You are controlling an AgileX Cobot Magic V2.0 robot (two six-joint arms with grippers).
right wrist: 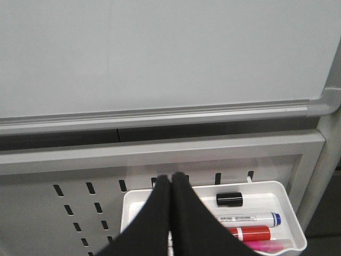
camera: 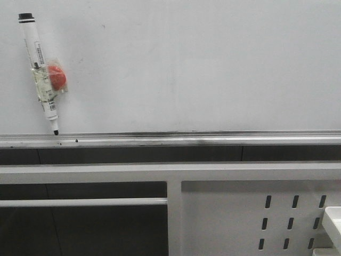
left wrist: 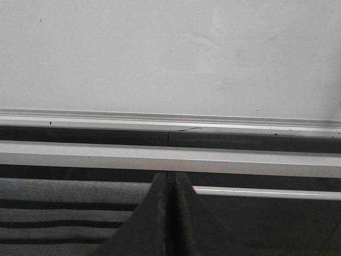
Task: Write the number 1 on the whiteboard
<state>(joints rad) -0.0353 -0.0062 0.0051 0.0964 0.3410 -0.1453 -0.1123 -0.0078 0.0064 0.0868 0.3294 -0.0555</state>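
the glossy white whiteboard (camera: 202,64) fills the far side, bare of any stroke, with a silver metal rail (camera: 213,140) along its lower edge. a white marker (camera: 41,72) with a black cap and a red blob (camera: 57,76) leans on the board's left part, tip on the rail. the left gripper (left wrist: 170,184) and right gripper (right wrist: 171,184) both show dark tapered fingers pressed together, empty. a white plastic tray (right wrist: 295,216) on the perforated panel (right wrist: 80,208) holds markers.
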